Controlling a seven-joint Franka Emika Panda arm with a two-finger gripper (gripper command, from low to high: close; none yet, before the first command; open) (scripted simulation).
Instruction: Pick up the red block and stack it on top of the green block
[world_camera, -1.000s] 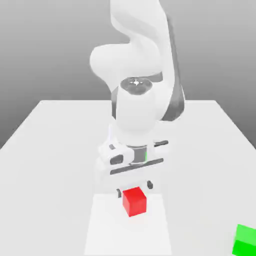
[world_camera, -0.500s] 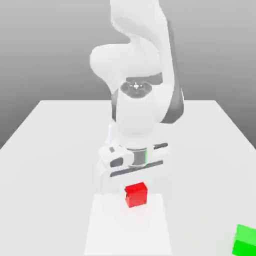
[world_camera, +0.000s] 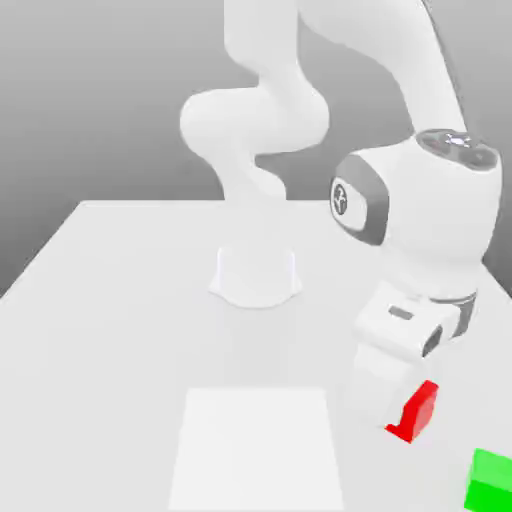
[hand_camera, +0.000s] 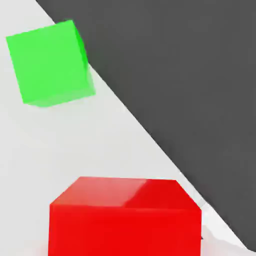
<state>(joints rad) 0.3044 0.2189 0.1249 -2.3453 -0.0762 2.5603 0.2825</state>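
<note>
The red block (world_camera: 418, 410) hangs tilted above the white table, at the exterior view's right, with my gripper (world_camera: 407, 405) shut on it. The white hand (world_camera: 400, 335) sits just above it and hides most of the fingers. The green block (world_camera: 490, 480) rests on the table at the lower right corner of the exterior view, a short way beyond the red block and lower. In the hand view the red block (hand_camera: 125, 215) is close up, and the green block (hand_camera: 50, 62) lies apart from it on the table.
The table (world_camera: 120, 300) ends close behind the green block; the hand view shows dark ground (hand_camera: 190, 90) past that edge. A paler square patch (world_camera: 258, 445) marks the table front. The arm's base (world_camera: 256, 275) stands mid-table.
The gripper shut on the red block, lifted it off the pale patch and carried it to the exterior view's right, towards the green block. The arm swung right with it.
</note>
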